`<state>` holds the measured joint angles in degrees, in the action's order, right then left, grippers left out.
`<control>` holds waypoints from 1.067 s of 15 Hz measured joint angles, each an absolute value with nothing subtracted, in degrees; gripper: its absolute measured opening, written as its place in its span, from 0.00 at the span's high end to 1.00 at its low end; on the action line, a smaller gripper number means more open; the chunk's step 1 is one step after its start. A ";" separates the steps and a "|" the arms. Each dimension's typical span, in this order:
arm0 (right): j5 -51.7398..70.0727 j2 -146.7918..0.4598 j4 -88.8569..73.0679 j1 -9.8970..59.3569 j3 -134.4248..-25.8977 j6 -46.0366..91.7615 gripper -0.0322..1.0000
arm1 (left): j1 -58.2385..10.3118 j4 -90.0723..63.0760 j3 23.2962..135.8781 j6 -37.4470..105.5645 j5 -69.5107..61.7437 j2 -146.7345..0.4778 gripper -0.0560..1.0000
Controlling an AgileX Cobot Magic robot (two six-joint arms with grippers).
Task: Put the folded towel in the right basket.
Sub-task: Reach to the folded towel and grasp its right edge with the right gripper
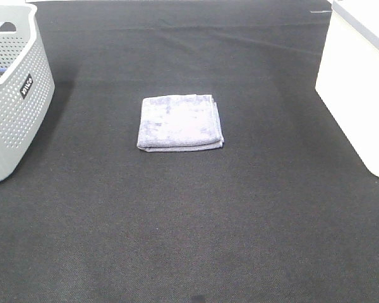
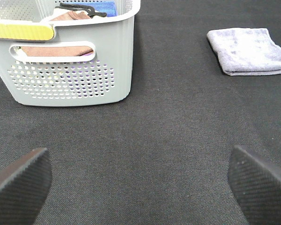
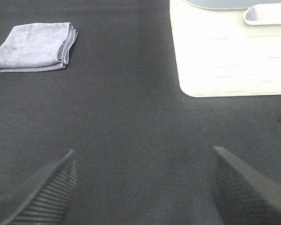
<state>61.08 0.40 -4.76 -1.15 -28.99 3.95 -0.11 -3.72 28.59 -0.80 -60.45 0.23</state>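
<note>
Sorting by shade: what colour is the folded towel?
The folded towel is pale lavender-grey, clearest in the exterior high view.

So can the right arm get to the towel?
Probably yes: the right gripper is open, and only bare mat lies between it and the folded towel; the right basket stands aside.

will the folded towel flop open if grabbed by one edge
Probably floppy: the folded towel is soft terry with layered edges showing, so a one-edge pinch would likely let it sag or unfold. It looks thin, so likely light. Pushed across the dark textured mat, it may bunch rather than slide.
</note>
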 joint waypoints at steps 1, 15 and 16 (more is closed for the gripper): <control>61.08 0.40 -4.76 -1.15 -28.99 3.95 0.26 | -0.11 -3.72 28.59 -0.80 -60.45 0.23 0.03; 61.08 0.40 -4.76 -1.15 -28.99 3.95 0.26 | -0.11 -3.72 28.59 -0.80 -60.45 0.23 0.03; 61.08 0.40 -4.76 -1.15 -28.99 3.95 0.26 | -0.11 -3.72 28.59 -0.80 -60.45 0.23 0.03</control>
<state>61.08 0.40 -4.76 -1.15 -28.99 3.95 -0.11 -3.72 28.59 -0.80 -60.45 0.23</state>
